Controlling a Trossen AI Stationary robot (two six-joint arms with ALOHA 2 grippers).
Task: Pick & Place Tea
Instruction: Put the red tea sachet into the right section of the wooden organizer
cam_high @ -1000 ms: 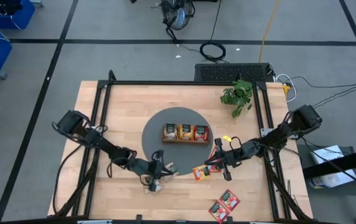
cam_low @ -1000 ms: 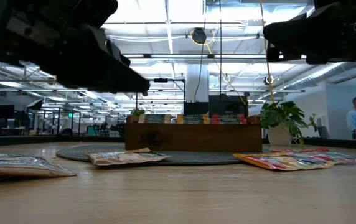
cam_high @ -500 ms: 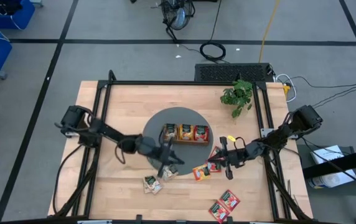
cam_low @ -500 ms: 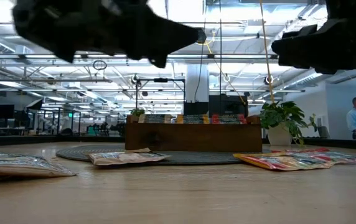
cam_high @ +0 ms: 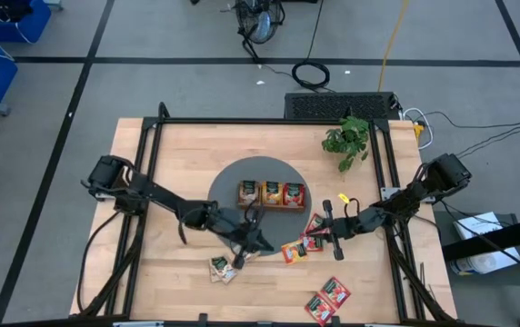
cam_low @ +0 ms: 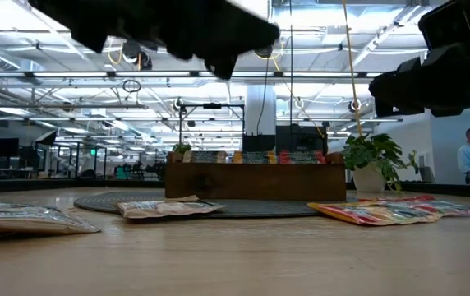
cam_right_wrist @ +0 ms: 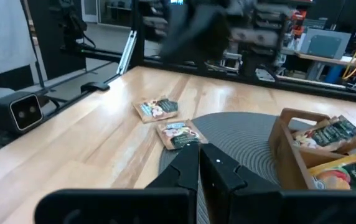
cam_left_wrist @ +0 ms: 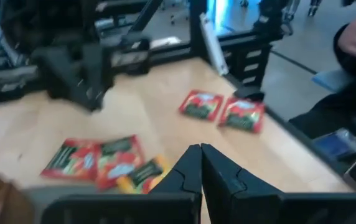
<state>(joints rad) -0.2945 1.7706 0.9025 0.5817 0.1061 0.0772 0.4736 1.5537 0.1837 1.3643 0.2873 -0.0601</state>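
High view: both dark grippers, left (cam_high: 262,243) and right (cam_high: 316,238), clenched empty; left is well clear of the beige-white flat sachet (cam_high: 242,254) beneath.

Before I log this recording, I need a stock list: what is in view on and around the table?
wooden table: one, light wood, under everything
round mat: one, dark grey, table centre
wooden tray: one, brown, three compartments, on the mat, holding tea sachets
beige-white sachets: two, loose, one on bare wood, one at the mat's edge
red and orange sachets: at least two red, one orange, clustered beside the mat
red sachets: two, near the table's front right corner
potted plant: one, green, back right
people: two, one far in the room, one close by the table's front
left gripper: shut, empty, above the mat's front edge
right gripper: shut, empty, over the red and orange cluster
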